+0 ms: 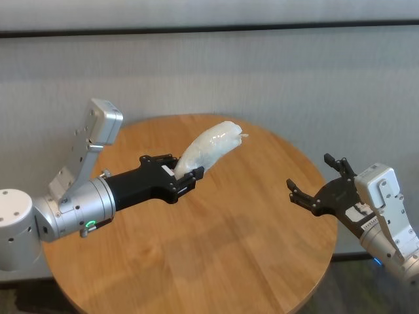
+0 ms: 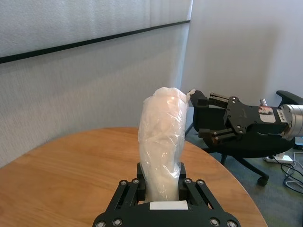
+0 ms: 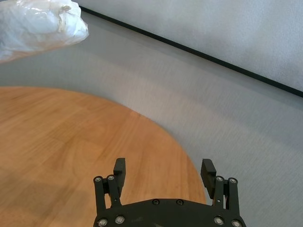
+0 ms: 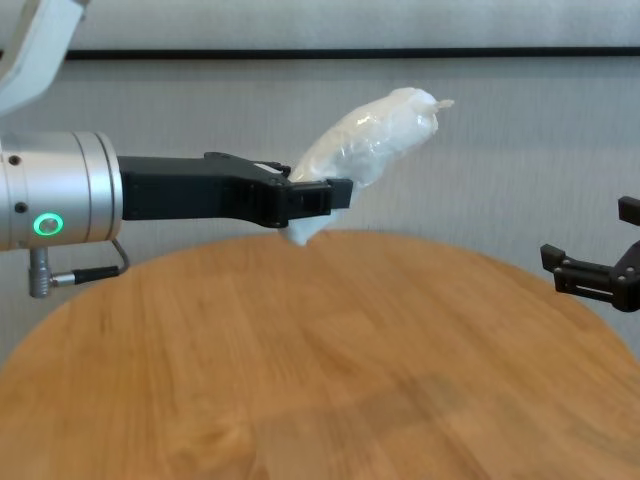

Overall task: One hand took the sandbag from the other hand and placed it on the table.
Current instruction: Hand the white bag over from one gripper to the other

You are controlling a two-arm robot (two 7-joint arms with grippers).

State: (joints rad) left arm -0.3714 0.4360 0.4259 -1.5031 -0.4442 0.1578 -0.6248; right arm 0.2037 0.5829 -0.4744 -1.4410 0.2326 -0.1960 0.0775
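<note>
My left gripper (image 1: 185, 171), with the green ring light, is shut on the lower end of the white sandbag (image 1: 209, 147). It holds the bag tilted up above the round wood table (image 1: 229, 255), with the tied tip pointing to the far right. The left wrist view shows the sandbag (image 2: 162, 137) standing up between the fingers (image 2: 187, 185). My right gripper (image 1: 311, 175), with the blue light, is open and empty over the table's right edge, apart from the bag. It also shows in the left wrist view (image 2: 196, 113). The right wrist view shows the open gripper (image 3: 164, 170) and the sandbag (image 3: 38, 26) farther off.
A grey wall with a dark strip (image 1: 209, 29) stands close behind the table. A black office chair (image 2: 246, 151) and floor cables (image 2: 289, 170) lie beyond the table's right side. The tabletop (image 4: 320, 380) carries no other objects.
</note>
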